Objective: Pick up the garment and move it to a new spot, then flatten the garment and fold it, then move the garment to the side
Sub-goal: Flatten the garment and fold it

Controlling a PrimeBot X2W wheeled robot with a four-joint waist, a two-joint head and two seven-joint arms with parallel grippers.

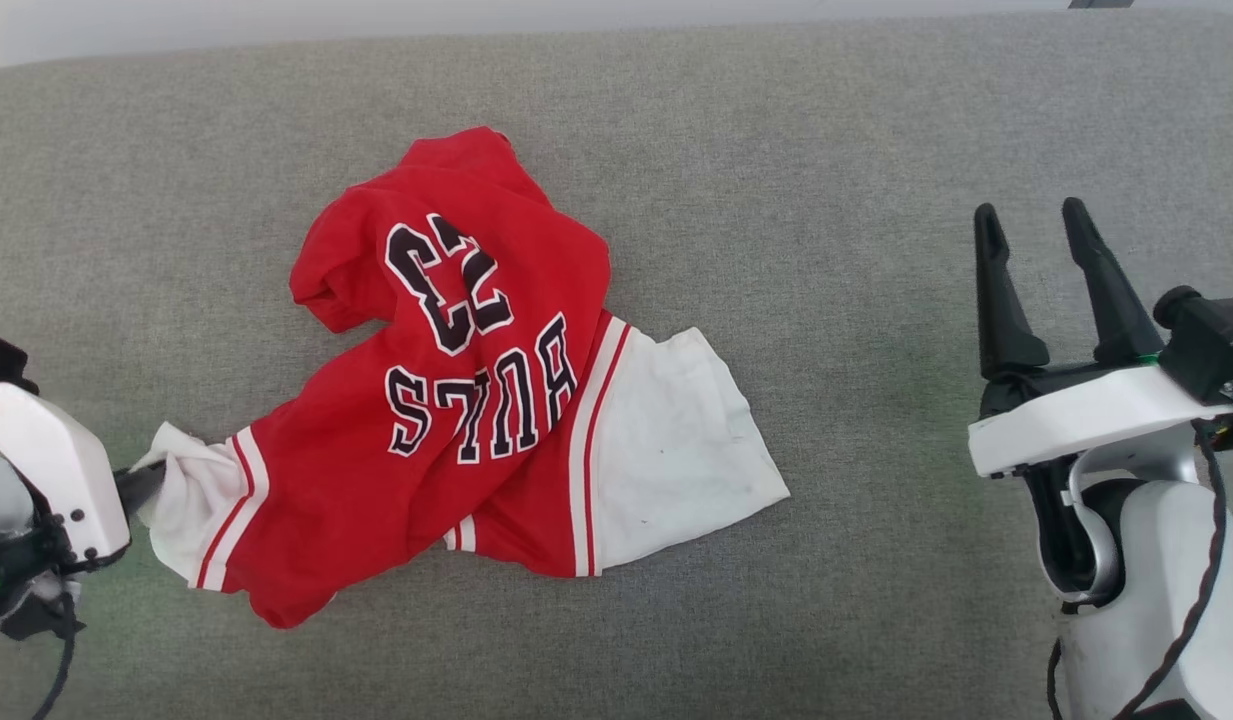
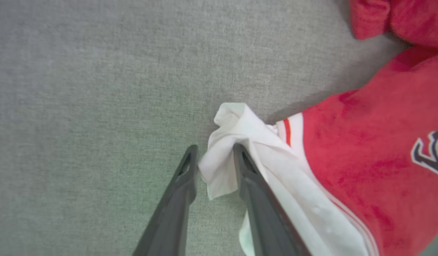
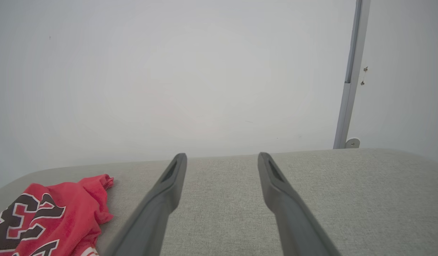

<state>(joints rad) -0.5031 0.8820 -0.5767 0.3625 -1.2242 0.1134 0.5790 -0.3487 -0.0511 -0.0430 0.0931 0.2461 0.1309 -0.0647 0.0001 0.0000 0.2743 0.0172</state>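
Observation:
The garment is a red shirt with white sleeves and upside-down black "BULLS 23" lettering, lying crumpled on the grey padded surface. My left gripper sits at the shirt's bunched left white sleeve. In the left wrist view, the left gripper has its fingers parted, with a fold of the white sleeve loose between them. Over bare surface far to the right of the shirt, my right gripper is open and holds nothing. The right wrist view shows the right gripper and the shirt at lower left.
The grey surface ends at a pale wall behind it. A thin grey vertical rail runs up that wall at the right. Bare surface stretches to the right of the shirt and along the front.

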